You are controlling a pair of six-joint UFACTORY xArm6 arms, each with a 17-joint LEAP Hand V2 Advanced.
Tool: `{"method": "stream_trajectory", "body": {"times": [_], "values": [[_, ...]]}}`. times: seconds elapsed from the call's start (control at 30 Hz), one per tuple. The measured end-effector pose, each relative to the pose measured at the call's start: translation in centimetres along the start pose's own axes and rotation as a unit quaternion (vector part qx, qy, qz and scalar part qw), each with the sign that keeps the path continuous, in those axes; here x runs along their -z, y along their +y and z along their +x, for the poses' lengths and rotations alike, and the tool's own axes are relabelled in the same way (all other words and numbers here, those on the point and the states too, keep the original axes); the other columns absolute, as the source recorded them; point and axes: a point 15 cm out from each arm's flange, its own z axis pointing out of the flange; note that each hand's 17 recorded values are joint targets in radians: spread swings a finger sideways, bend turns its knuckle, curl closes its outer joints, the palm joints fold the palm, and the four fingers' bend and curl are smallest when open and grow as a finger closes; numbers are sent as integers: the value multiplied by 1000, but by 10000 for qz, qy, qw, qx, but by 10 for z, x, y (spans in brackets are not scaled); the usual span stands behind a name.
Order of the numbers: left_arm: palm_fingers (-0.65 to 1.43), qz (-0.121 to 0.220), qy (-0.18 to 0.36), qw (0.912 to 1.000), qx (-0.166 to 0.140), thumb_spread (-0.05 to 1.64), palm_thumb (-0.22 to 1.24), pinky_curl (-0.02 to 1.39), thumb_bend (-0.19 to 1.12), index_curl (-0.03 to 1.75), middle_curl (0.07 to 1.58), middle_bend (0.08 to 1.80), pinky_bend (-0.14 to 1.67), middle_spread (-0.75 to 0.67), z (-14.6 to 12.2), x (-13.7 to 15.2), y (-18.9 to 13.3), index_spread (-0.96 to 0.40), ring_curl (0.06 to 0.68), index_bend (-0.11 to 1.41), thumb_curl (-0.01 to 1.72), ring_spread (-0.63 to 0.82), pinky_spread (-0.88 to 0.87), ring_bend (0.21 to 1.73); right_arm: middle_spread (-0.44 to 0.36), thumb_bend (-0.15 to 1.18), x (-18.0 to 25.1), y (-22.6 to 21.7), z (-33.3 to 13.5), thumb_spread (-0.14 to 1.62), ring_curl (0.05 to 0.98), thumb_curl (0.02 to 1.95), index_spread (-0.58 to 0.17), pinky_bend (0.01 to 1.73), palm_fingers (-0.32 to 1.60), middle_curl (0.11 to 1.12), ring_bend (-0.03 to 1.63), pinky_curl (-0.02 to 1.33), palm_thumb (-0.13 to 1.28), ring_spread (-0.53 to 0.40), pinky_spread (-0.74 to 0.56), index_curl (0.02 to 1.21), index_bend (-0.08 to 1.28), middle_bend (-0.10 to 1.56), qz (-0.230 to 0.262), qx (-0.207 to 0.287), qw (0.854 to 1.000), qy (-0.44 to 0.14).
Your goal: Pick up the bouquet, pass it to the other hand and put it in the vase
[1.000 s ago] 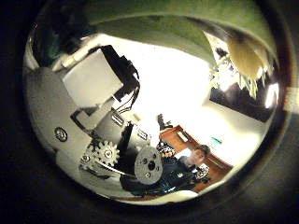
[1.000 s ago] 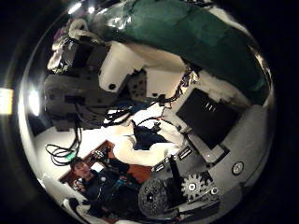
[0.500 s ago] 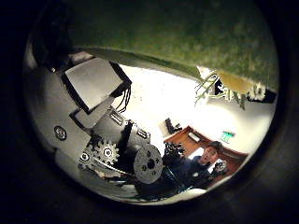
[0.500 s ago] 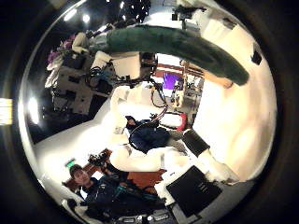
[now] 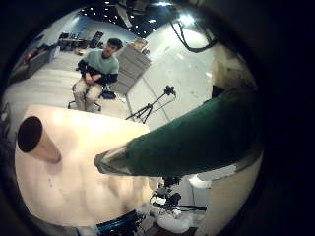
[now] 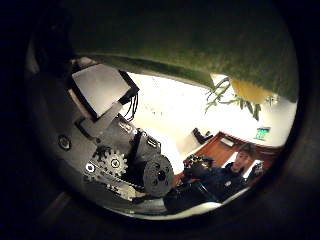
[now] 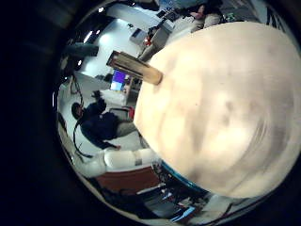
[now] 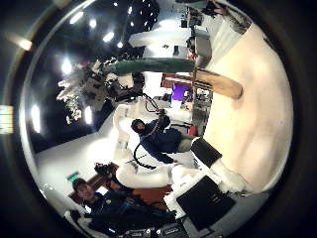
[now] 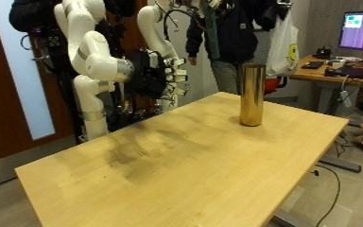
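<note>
A tall gold vase (image 9: 250, 95) stands upright near the far edge of the wooden table (image 9: 169, 161). Both hands hover off the table's far side, my left hand (image 9: 173, 78) beside my right hand (image 9: 136, 74). The bouquet's wrapped stem (image 5: 192, 138) runs close across my left palm, which is shut on it; the stem (image 6: 180, 40) ends in blossoms (image 6: 245, 92). From the right thumb side the bouquet (image 8: 149, 65) shows at a distance, upright, its stem end down toward the vase (image 8: 203, 82). My right hand's fingers (image 8: 213, 193) are straight and hold nothing. The vase (image 5: 37, 140) shows its dark mouth to my left palm.
A desk with a monitor (image 9: 358, 33) stands behind the table's far right corner. The wide tabletop (image 7: 226, 104) lies below my right palm, with the vase (image 7: 136, 68) at its rim.
A second ago the stem lay across my right palm with its fingers around it. They have let go and the right hand has drawn away. The stem now fills more of the left palm view.
</note>
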Motion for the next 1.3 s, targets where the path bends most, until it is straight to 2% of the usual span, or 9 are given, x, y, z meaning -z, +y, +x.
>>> {"method": "stream_trajectory", "body": {"times": [0.23, 0.53, 0.8, 0.9, 1.17, 1.3], "values": [[1085, 546, -388, 9977, -122, 159, 1080, 598, -26, 1377, 956, 1113, 1018, -491, -21, 43, -14, -770, 549, 323, 853, -416, -629, 1417, 111, -26, -1, 0, 1, 952, 234, 477, -309, 395, 42, 298, 393, 358, 790, 200, 365, 305, 171, 183, -13, -34, 10000, -29], [1097, 775, -523, 9956, -11, 147, 1071, 610, -26, 1447, 962, 1100, 999, -493, -52, 66, -20, -757, 549, 294, 869, -415, -636, 1410, 111, -24, -2, 1, 3, 959, 236, 475, -304, 373, 75, 290, 366, 333, 797, 194, 360, 304, 178, 181, -44, -66, 10000, -45], [1101, 936, -580, 9937, 220, 140, 1078, 618, -24, 1477, 966, 1093, 989, -496, -94, 71, -25, -738, 552, 280, 879, -418, -640, 1410, 111, -25, -2, 3, 3, 967, 239, 471, -305, 353, 104, 282, 352, 322, 801, 192, 348, 309, 180, 176, -75, -70, 9999, -41], [1102, 879, -530, 9943, 295, 137, 1079, 621, -26, 1485, 968, 1092, 986, -496, -103, 62, -27, -731, 553, 276, 881, -418, -641, 1408, 112, -24, -2, 3, 3, 967, 240, 473, -306, 343, 123, 280, 348, 317, 805, 181, 339, 314, 185, 177, -79, -63, 9999, -33], [1100, 828, -584, 9940, 404, 135, 1071, 626, -30, 1503, 972, 1090, 972, -499, -118, 57, -27, -704, 553, 259, 881, -417, -644, 1404, 105, -25, -3, 4, 4, 972, 239, 473, -306, 325, 152, 267, 325, 310, 802, 176, 334, 333, 193, 169, -95, -68, 9999, -36], [1090, 810, -571, 9941, 437, 161, 995, 619, -52, 1507, 970, 1082, 965, -497, -119, 54, -26, -693, 546, 243, 863, -423, -660, 1382, 100, -25, -3, 4, 5, 973, 238, 473, -309, 310, 168, 259, 321, 307, 802, 177, 333, 344, 199, 167, -91, -79, 9999, -37]]}}
